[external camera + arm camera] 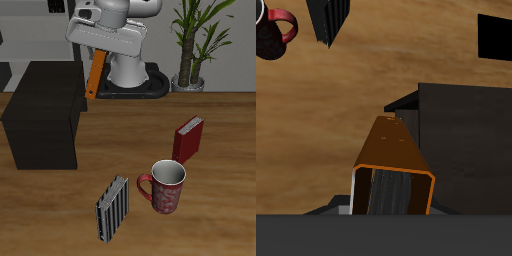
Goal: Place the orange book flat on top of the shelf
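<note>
Orange book (391, 160) gripped in tool (95, 60), beside shelf (45, 115)

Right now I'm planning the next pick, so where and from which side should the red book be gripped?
Probably by its top edge, from straight above, pinching across the thin covers. The red book stands upright with that edge free, while the mug stands close by, toward the table's front. The gripper holds the orange book.

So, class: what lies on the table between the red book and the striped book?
The red mug stands between the red book and the striped book, on the wooden table. The exterior view shows it.
</note>
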